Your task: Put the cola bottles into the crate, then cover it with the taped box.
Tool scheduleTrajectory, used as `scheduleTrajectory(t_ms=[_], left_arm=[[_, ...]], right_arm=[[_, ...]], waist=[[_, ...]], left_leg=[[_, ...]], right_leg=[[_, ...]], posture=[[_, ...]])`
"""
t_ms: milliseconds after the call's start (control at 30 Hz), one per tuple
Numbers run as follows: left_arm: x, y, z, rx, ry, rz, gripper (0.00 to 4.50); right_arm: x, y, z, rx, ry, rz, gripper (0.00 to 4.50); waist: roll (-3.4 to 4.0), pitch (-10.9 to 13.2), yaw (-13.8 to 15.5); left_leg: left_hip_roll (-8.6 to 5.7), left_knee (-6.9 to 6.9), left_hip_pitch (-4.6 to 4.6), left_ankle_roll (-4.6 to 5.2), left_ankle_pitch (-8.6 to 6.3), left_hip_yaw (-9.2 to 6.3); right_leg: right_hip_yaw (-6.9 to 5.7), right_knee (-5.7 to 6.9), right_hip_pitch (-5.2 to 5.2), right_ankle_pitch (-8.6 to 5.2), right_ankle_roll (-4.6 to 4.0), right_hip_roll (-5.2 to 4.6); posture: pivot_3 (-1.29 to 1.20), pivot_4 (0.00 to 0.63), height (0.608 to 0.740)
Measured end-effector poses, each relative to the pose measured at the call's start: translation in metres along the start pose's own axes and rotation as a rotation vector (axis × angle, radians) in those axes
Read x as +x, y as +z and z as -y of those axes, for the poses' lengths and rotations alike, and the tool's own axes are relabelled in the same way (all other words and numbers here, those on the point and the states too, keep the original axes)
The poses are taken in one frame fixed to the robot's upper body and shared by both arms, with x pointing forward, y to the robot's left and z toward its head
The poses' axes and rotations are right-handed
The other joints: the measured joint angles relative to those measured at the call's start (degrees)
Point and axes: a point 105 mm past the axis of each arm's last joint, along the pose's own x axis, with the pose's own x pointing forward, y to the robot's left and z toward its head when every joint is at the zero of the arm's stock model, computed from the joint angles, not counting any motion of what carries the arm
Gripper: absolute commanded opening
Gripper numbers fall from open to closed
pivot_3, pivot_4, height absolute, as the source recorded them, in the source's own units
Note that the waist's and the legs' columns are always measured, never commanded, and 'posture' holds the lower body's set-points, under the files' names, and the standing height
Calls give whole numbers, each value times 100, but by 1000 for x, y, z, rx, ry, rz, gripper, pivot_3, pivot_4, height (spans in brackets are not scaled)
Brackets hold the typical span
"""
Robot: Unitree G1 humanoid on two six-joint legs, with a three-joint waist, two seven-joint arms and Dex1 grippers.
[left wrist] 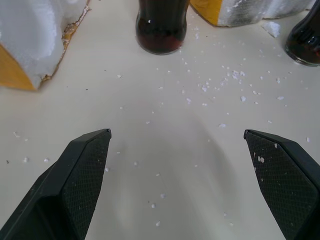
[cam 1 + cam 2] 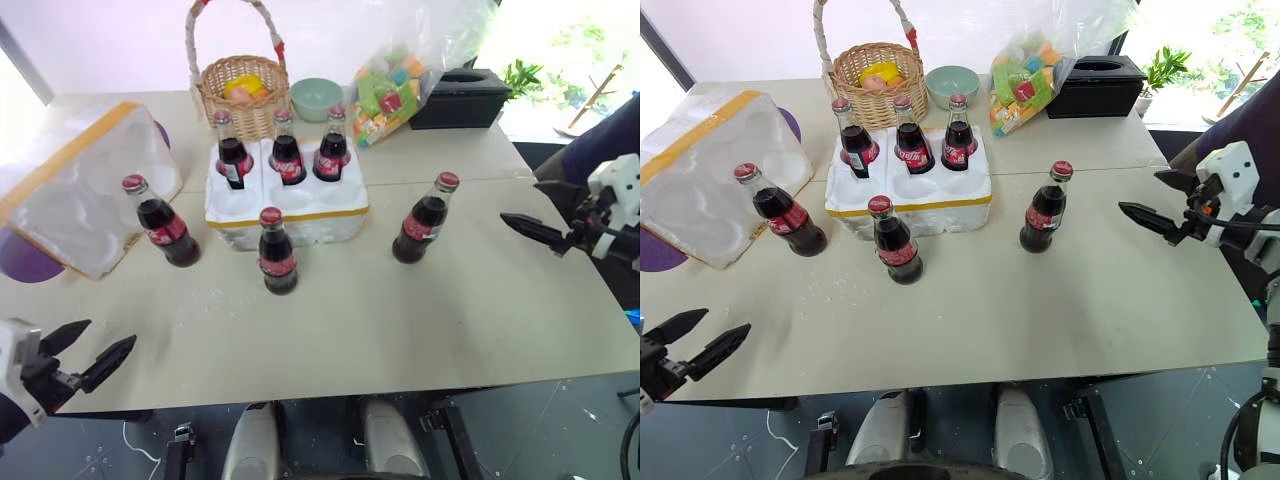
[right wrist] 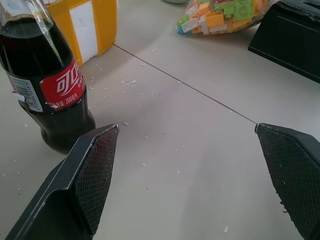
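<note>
Cola bottles stand upright, three in the crate.

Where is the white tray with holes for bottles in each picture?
Left eye view: the crate sits mid-table, three cola bottles in its back wells.
Right eye view: same spot, slightly further left.
Left wrist view: a taped corner between two bottles.
Right wrist view: a taped corner behind one bottle.
Shared landmark: its yellow tape band.
</note>
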Motion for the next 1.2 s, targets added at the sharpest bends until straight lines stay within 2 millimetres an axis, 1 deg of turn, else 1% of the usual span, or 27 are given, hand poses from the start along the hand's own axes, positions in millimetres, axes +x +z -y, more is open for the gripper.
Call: scheduleTrajectory(t_ms=[267, 500, 600, 667, 700, 800, 867, 900, 933, 967, 1033, 1100, 1200], left_arm=[[4, -2, 1, -7, 2, -6, 4465], [8, 3, -2, -7, 10, 19, 4465], [13, 10, -3, -4, 6, 52, 4465], [17, 18, -3, 8, 6, 87, 4465], [20, 23, -5, 12, 7, 110, 4465], [33, 42, -8, 33, -3, 177, 4465], [44, 52, -9, 40, -25, 210, 4465], [50, 55, -9, 43, -39, 219, 4465], [59, 59, -11, 47, -52, 227, 4465], [67, 63, -12, 51, -64, 235, 4465], [80, 71, -12, 68, -88, 248, 4465], [93, 75, -13, 78, -110, 253, 4465], [112, 83, -12, 95, -141, 266, 4465]], right_arm=[[0, -4, -2, 11, 2, -7, 4500], [0, -9, -6, 60, 18, -25, 4500], [0, -10, -8, 98, 36, -20, 4500], [0, -6, -8, 124, 49, -13, 4500], [-1, -1, -7, 138, 56, -9, 4500], [-9, 32, -10, 117, 122, 28, 4500], [-18, 61, -22, 91, 206, 55, 4500], [-23, 71, -28, 91, 243, 62, 4500], [-29, 86, -39, 91, 309, 77, 4500], [-34, 96, -51, 89, 368, 84, 4500], [-43, 112, -74, 83, 484, 98, 4500], [-51, 122, -95, 97, 581, 112, 4500], [-58, 134, -117, 118, 674, 134, 4500]], waist=[[0, 0, -2], [0, 0, 0], [0, 0, 4], [2, 1, 3], [9, 5, 6], [20, 7, 25], [24, 6, 28], [26, 7, 34], [29, 6, 40], [28, 6, 47], [23, 3, 52], [19, 1, 46], [18, 1, 41]], left_leg=[[0, 0, 0, 0, 0, 0], [0, 0, 0, 1, 0, 0], [0, 0, 0, 1, 0, -1], [0, 1, 0, 1, 1, 0], [0, 3, 0, 1, 1, 1], [-1, 2, 0, 1, 1, -1], [1, -2, 0, 2, 0, -2], [1, -1, 0, 3, 0, -2], [1, -2, -1, 3, 0, -2], [1, -1, 0, 3, 0, -4], [1, 0, 0, 3, 0, -3], [0, 4, 0, 2, -1, 0], [0, 8, 0, 3, 0, 1]], right_leg=[[0, 1, 0, 2, -3, 1], [0, 1, 0, 6, -10, 1], [0, 1, 1, 6, -10, 1], [0, 2, 1, 7, -10, 1], [1, 2, 2, 7, -11, 1], [0, 7, 1, 7, -11, 4], [0, 7, 0, 7, -11, 7], [0, 7, 2, 7, -11, 6], [0, 7, 0, 7, -11, 7], [-1, 8, 2, 7, -11, 8], [-1, 6, 3, 7, -11, 7], [0, 5, 6, 9, -10, 3], [0, 7, 7, 10, -9, 3]], posture=[[0, 150, 740], [0, 150, 740], [0, 150, 740], [0, 150, 740], [0, 150, 740], [0, 150, 740], [0, 150, 740], [0, 150, 740], [0, 150, 740], [0, 150, 740], [0, 150, 740], [0, 150, 740], [0, 150, 740]])
